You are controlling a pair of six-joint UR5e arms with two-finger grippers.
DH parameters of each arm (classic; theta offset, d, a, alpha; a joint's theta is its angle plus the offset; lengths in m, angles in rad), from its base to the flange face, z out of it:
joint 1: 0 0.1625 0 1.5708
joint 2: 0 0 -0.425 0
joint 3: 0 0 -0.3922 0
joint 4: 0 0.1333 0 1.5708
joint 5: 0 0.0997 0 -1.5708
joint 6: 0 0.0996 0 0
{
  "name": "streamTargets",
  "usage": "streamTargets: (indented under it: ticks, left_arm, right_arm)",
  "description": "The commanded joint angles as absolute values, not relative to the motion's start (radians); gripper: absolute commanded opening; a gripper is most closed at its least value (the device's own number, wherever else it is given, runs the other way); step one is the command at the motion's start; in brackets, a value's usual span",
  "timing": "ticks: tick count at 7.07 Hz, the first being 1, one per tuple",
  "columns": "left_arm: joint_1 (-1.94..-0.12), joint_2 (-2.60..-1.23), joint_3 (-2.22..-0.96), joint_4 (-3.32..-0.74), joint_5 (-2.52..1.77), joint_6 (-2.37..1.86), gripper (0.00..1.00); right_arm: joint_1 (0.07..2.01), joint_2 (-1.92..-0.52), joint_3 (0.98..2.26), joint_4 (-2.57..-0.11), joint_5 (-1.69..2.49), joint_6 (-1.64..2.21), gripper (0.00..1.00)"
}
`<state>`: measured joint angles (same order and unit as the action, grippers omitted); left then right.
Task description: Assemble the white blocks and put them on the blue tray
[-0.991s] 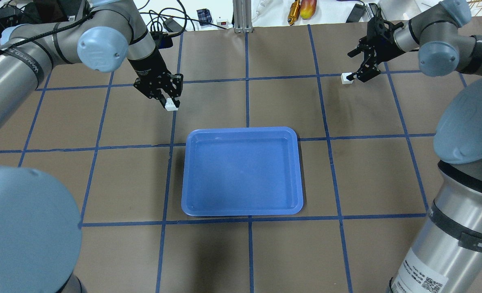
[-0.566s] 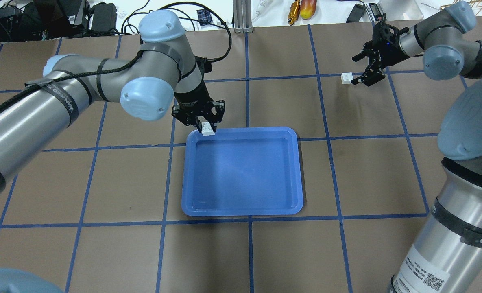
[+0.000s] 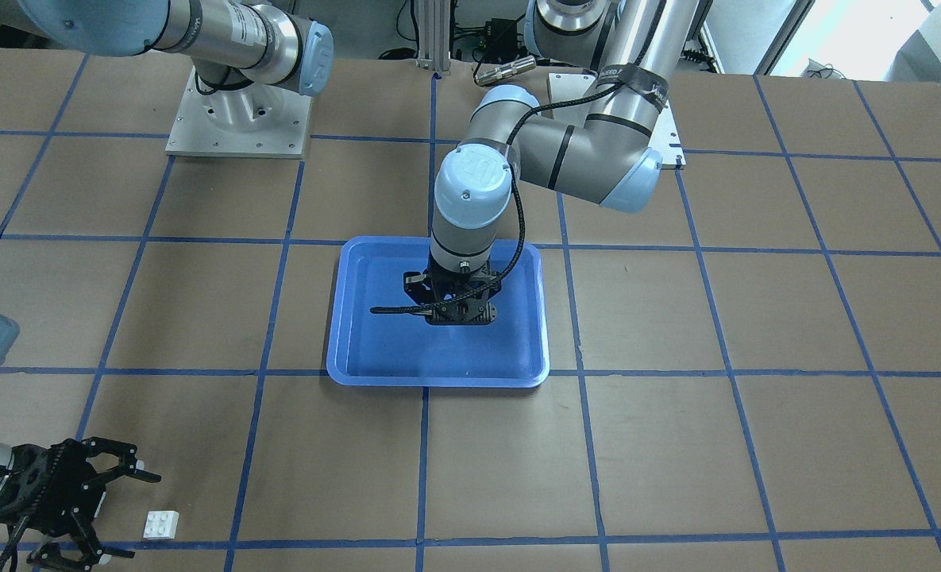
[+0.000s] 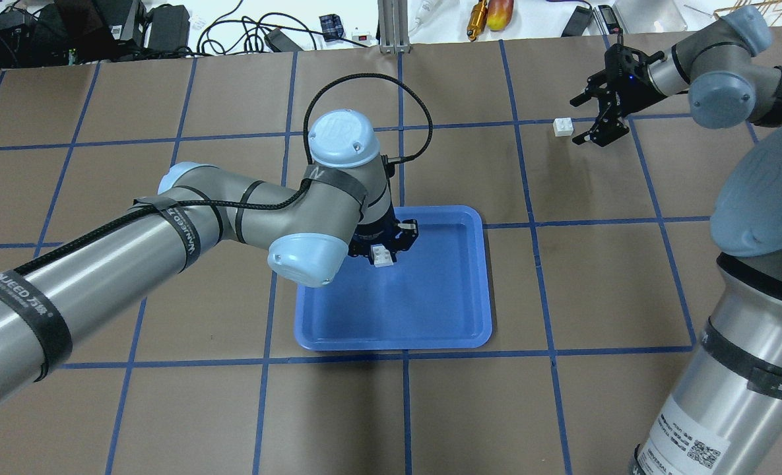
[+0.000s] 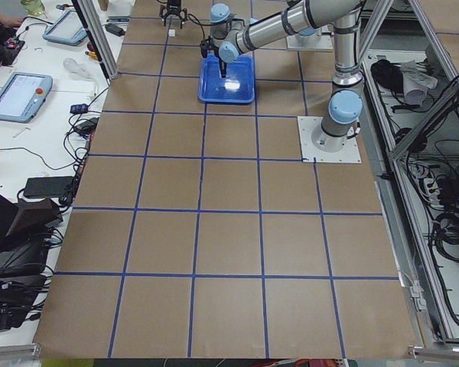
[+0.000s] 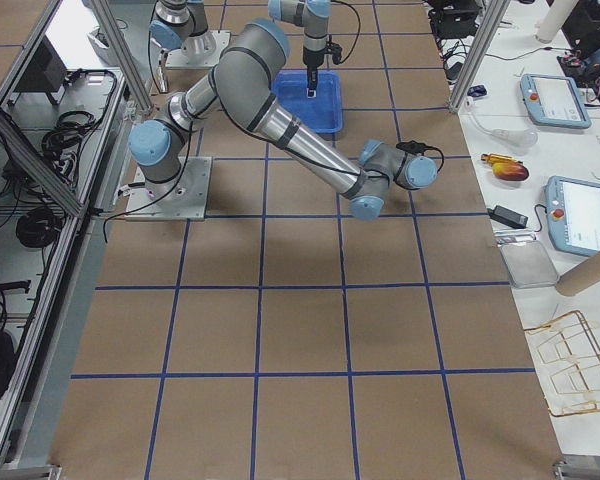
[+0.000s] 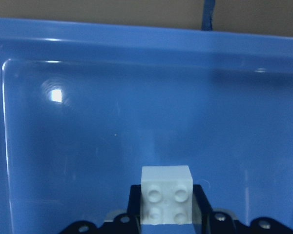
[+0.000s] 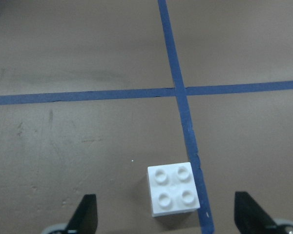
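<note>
The blue tray (image 4: 391, 344) lies mid-table; it also shows in the front view (image 3: 438, 380) and the left wrist view (image 7: 136, 36). My left gripper (image 4: 383, 254) is shut on a white block (image 4: 383, 256), studs up, low over the tray's far half; the left wrist view shows this block (image 7: 166, 201) between the fingers. The second white block (image 4: 564, 126) sits on the table at the far right, on a blue tape line. My right gripper (image 4: 577, 122) is open and empty just beside it. The right wrist view shows this block (image 8: 175, 189) in front of the spread fingers (image 8: 85, 217).
Blue tape lines grid the brown table (image 4: 602, 284). Cables, tools and boxes (image 4: 489, 13) lie beyond its far edge. My left arm's wrist (image 4: 301, 257) overhangs the tray's left rim.
My left arm has carried its white block from the table's left side to over the tray. My right gripper has moved slightly closer to the other block, which has stayed put.
</note>
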<state>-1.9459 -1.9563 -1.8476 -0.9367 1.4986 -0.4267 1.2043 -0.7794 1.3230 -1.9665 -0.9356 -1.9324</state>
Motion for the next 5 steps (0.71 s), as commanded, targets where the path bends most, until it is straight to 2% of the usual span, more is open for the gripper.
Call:
streamTargets:
  ticks: [1,2,3,4,5]
  left_arm:
    - [-1.954,-1.985,-1.853,-0.928,1.505,-0.433,0.10]
    - [-1.956,-1.985,-1.853,-0.928,1.497,-0.433,0.10]
    - [-1.956,-1.986,-1.855,-0.928,1.496,-0.431,0.34]
    - [-1.956,-1.987,-1.853,-0.920,1.496,-0.431,0.63]
    - [-1.956,-1.996,-1.852,-0.911,1.496,-0.431,0.68]
  right_arm:
    - [1.204,-0.762,1.305,-1.866,-0.930,-2.014,1.00]
    - [1.204,-0.759,1.307,-1.871,-0.927,-2.014,1.00]
    - [1.204,-0.755,1.304,-1.876,-0.927,-2.014,1.00]
    - [1.204,-0.753,1.302,-1.876,-0.925,-2.014,0.86]
    - [1.204,-0.755,1.301,-1.878,-0.927,-2.013,0.78]
